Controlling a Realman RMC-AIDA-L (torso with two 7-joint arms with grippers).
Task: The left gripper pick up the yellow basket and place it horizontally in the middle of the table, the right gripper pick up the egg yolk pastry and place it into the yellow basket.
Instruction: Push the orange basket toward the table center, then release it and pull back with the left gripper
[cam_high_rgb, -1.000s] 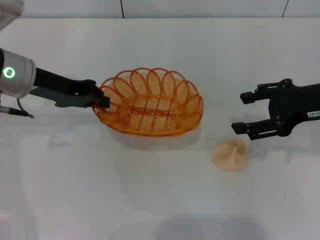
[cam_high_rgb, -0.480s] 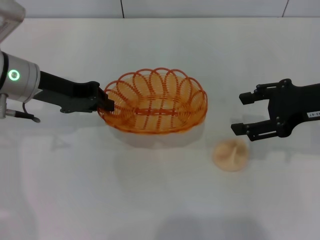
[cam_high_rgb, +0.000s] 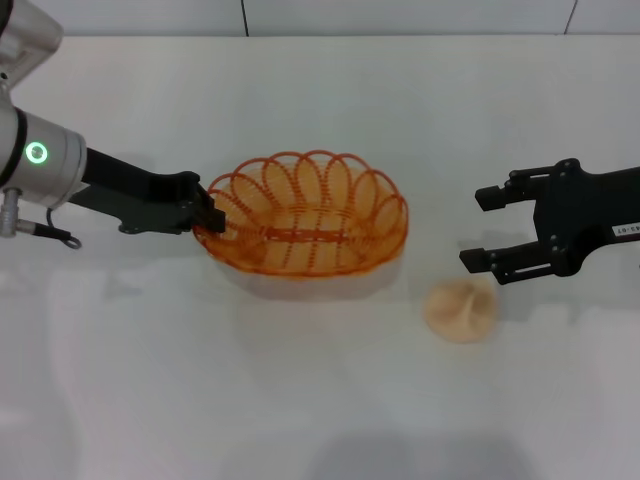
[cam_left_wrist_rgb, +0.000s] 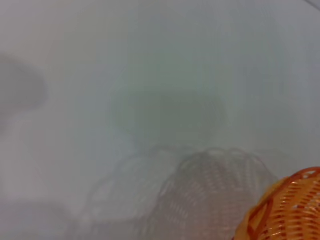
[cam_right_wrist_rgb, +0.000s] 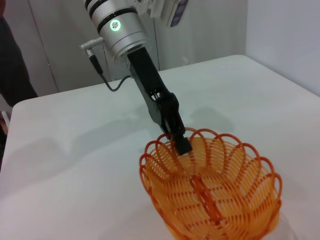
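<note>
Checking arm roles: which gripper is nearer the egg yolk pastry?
Right. The right gripper hovers open just above-right of the egg yolk pastry; the left gripper clamps the yellow basket rim, far across.

The oval wire basket (cam_high_rgb: 305, 225) is translucent orange-yellow, its rim a row of looped scallops and its wall ribbed with fine wire. The small round pastry (cam_high_rgb: 460, 310) is pale beige-cream with creases across its top. The large flat table (cam_high_rgb: 320, 400) is plain white. The left gripper (cam_high_rgb: 205, 212) is black on a silver-white arm segment with a glowing green ring light (cam_high_rgb: 37, 153). The right gripper (cam_high_rgb: 490, 228) is black with a small white label.
</note>
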